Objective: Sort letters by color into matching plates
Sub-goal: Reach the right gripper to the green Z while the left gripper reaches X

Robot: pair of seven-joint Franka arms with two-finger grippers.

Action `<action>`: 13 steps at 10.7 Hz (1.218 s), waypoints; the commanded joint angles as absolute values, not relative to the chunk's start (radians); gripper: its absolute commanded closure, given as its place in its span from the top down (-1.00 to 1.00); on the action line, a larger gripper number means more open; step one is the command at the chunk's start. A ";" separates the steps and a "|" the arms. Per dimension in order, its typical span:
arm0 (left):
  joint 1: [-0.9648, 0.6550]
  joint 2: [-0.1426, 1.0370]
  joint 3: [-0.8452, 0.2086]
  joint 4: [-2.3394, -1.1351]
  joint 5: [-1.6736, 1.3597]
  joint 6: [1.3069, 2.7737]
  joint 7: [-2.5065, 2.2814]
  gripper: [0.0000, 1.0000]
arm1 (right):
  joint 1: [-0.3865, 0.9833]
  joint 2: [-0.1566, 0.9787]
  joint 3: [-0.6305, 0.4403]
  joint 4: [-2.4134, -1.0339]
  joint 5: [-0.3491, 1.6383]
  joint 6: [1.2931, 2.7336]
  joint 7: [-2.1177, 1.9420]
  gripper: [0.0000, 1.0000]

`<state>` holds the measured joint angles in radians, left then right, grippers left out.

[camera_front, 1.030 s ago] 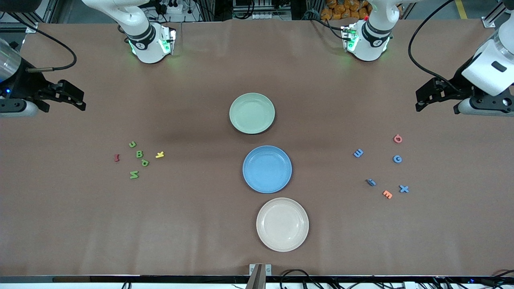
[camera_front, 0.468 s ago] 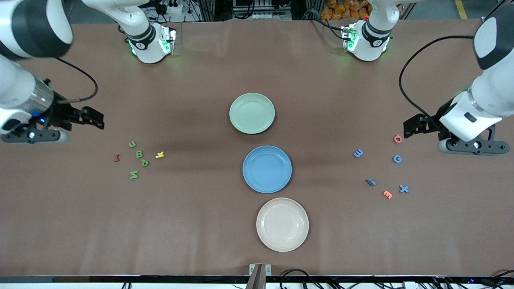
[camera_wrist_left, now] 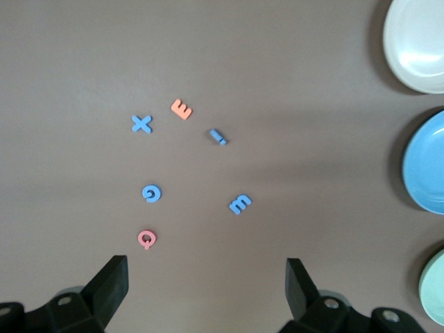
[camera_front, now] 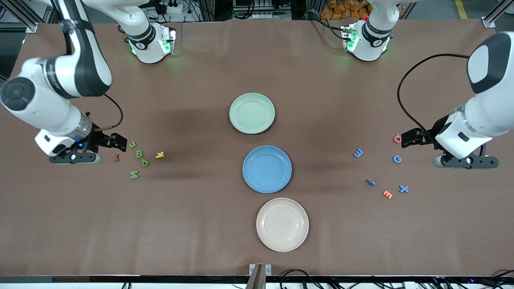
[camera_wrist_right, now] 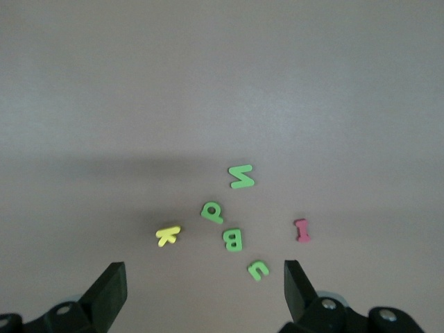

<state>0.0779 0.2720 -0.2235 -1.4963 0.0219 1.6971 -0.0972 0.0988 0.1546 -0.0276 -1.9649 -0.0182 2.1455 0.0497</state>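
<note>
Both arms have swung in from desk ends. Right hand [camera_front: 116, 142], fingers spread and empty, now over green letters [camera_front: 138, 154]. Left hand [camera_front: 407, 137], likewise released, over pink letter beside blue letters [camera_front: 397, 159]. Green plate [camera_front: 252, 113] and blue plate [camera_front: 267, 169] hold nothing; first picks look imminent.

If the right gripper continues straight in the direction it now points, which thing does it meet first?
Probably the green letter U. The right gripper, open, points toward the letter cluster, and the U is closest to its fingertips, ahead of the green B. Its height above the table is unclear.
</note>
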 commanded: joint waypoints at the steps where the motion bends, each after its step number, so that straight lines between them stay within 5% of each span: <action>1: 0.127 0.302 -0.229 -1.531 0.043 1.718 -0.094 1.00 | 0.081 0.233 -0.043 -1.996 -0.034 2.277 -0.003 1.00; 7: 0.164 0.276 -0.239 -1.758 0.117 1.955 -0.012 1.00 | 0.081 0.414 -0.089 -2.016 -0.034 2.555 -0.136 0.98; 13: 0.236 0.400 -0.238 -1.758 0.112 2.097 0.124 1.00 | 0.083 0.505 -0.089 -2.005 -0.026 2.566 -0.190 0.51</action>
<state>0.2220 0.3358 -0.2294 -1.7870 0.0969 2.0507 0.1142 0.0877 0.4683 -0.0899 -2.0207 -0.0235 2.5604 -0.1595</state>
